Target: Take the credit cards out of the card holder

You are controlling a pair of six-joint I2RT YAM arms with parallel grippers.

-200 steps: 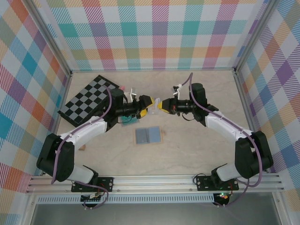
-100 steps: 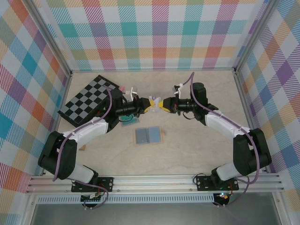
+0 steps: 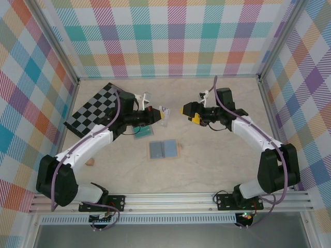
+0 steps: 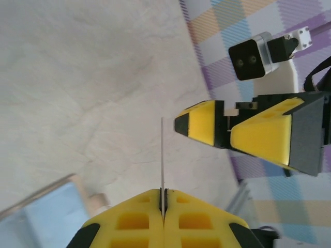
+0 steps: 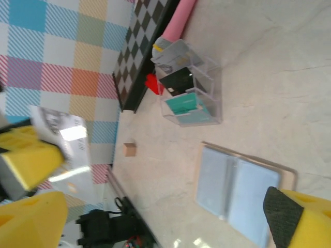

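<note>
Hard to read first. The card (image 3: pixel 165 112) you hold in the left gripper (image 3: pixel 158 114) shows edge-on from the left wrist. It is a thin pale line rising from between the yellow fingers (image 4: pixel 134 222), with its face unreadable. From the right wrist it catches glare and the grey print on it blurs. The left jaws are pressed together on one edge of it, and the card is held clear of the table (image 3: pixel 207 165).

Right gripper (image 3: pixel 190 113): jaws spread, nothing between them. It faces the card across a small gap without touching it. In its own wrist view both fingers are cut off at the lower corners.

Card holder (image 3: pixel 163 149): opened flat on the table, light-blue panels up, tan border showing. It lies on the near side of both grippers, roughly below the gap between them. You cannot tell whether its pockets hold anything. From the left wrist its corner pokes in at lower left, the rest cut off.

Clear plastic box (image 3: pixel 144 133): just beyond the holder's far-left corner, partly under your left arm from above. The right wrist shows teal, black and greyish-white items inside. A pink tube (image 5: pixel 178 20) lies behind it, its top cut off.

Checkerboard (image 3: pixel 98 108): at far left, lying diagonally. A small tan block (image 3: pixel 90 163) sits alone toward the left wall.

Surface: pale marbled beige, slightly glossy. The walls (image 3: pixel 170 36) are pastel plaid on three sides. An aluminium rail (image 3: pixel 170 199) at the near edge carries both bases.
</note>
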